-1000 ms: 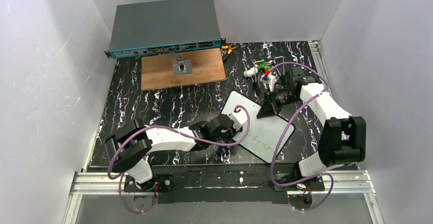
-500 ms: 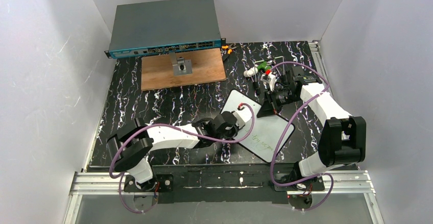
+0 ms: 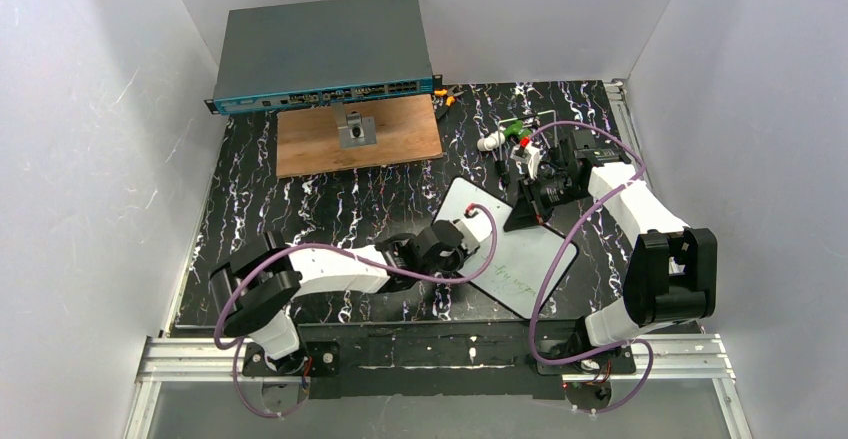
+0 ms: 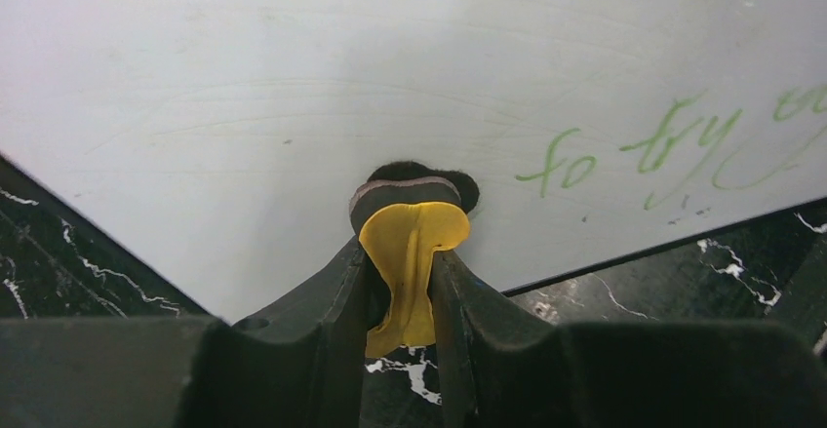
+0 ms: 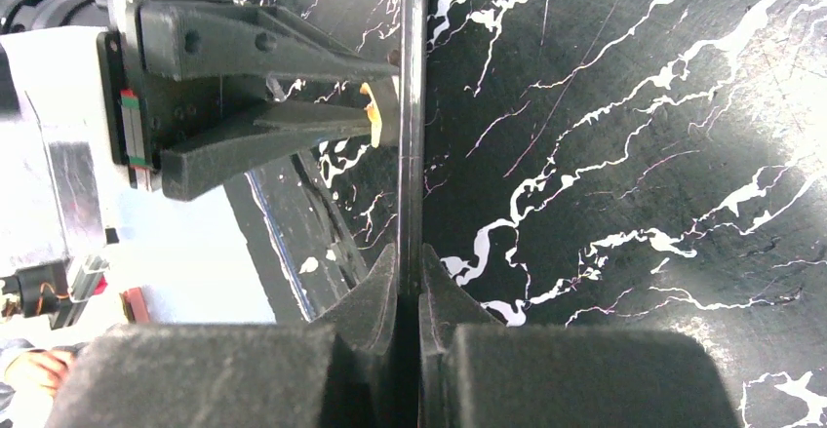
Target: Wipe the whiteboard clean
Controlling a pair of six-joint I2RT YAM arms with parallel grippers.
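The whiteboard (image 3: pixel 530 247) lies tilted on the black marbled table, with green handwriting (image 3: pixel 512 277) near its front edge. My left gripper (image 3: pixel 466 229) is shut on a yellow eraser with a black felt pad (image 4: pixel 410 243), and the pad presses on the white surface (image 4: pixel 244 87) to the left of the green words (image 4: pixel 673 145). My right gripper (image 3: pixel 523 216) is shut on the board's far edge. In the right wrist view the board shows edge-on (image 5: pixel 411 77) between my closed fingers (image 5: pixel 411 272), with the left gripper (image 5: pixel 375 116) against it.
A brown wooden board (image 3: pixel 400 144) with a small metal block (image 3: pixel 355 131) lies at the back. A grey network switch (image 3: pixel 322 51) stands behind it. Markers and small parts (image 3: pixel 508 137) lie at the back right. White walls enclose the table on three sides.
My left gripper has slid the eraser a little to the right and further onto the whiteboard. My right gripper has held still on the board's edge.
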